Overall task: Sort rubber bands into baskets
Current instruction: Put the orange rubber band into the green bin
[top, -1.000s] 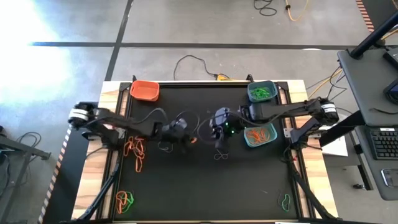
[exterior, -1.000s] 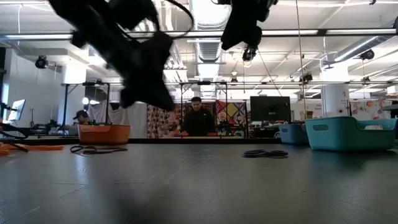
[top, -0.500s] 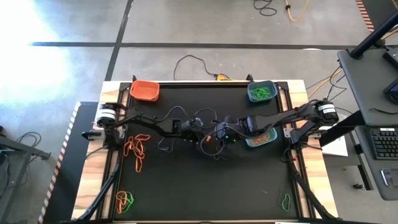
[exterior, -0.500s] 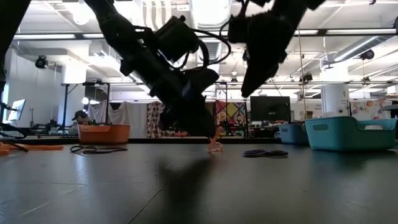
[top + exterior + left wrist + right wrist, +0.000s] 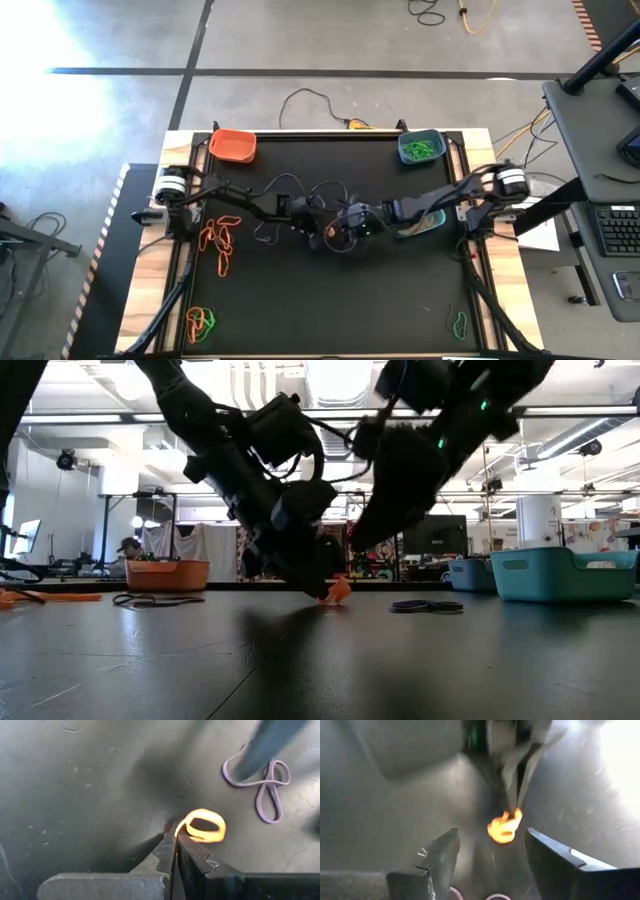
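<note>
Spreading wide, your right gripper (image 5: 487,852) has closed in on the orange rubber band (image 5: 201,826) that the left gripper (image 5: 174,851) holds pinched mid-table: a handover toward the right-side baskets (image 5: 418,147) looks imminent.

Near the middle of the tabletop (image 5: 300,290) the left hand (image 5: 318,232) holds a rubber band (image 5: 201,826) pinched just above the surface, and the right hand (image 5: 345,236) stands just right of that band, fingers spread. Behind the band and to its left, at the tabletop's far edge, sits one basket (image 5: 233,145); behind and to its right sits a second basket (image 5: 420,148). A third basket (image 5: 425,224) lies right of the band, under the right arm. A cluster of bands (image 5: 220,240) lies left of it.
</note>
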Robot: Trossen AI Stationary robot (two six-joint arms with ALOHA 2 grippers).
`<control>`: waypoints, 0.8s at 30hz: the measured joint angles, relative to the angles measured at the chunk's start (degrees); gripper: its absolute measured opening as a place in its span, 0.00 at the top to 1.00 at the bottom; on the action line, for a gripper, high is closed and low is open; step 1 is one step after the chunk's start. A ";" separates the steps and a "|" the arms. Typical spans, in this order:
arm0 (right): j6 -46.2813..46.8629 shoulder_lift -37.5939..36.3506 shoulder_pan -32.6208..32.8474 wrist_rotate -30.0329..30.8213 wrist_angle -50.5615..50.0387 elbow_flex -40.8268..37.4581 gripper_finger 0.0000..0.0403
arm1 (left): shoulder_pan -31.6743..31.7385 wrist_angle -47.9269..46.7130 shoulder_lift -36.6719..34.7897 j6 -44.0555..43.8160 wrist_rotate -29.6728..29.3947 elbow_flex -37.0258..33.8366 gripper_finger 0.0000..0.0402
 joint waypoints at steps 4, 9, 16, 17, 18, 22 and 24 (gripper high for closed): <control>-0.67 5.15 -0.65 -0.02 0.22 1.50 0.42 | 0.03 -0.42 0.00 0.11 0.06 -0.04 1.00; -2.74 8.69 -1.40 1.48 0.31 3.38 0.42 | -0.01 -0.51 0.00 -0.25 0.91 -0.22 1.00; -3.72 12.33 -2.46 1.81 2.03 4.90 0.48 | -0.01 -0.52 0.00 -0.77 0.88 -0.28 0.97; -3.95 12.37 -2.46 1.95 2.20 4.92 0.51 | -0.01 -0.70 0.00 -0.77 0.88 -0.28 0.96; -4.09 12.39 -2.46 1.97 2.49 4.92 0.54 | -0.01 -0.85 0.00 -0.82 0.87 -0.33 0.94; -4.39 12.38 -2.68 1.90 2.88 4.92 0.71 | 0.01 -0.44 0.00 -1.27 0.86 -0.47 0.85; -4.43 12.37 -2.71 1.39 2.96 4.92 0.80 | -0.01 -0.30 0.00 -1.27 0.70 -0.48 0.80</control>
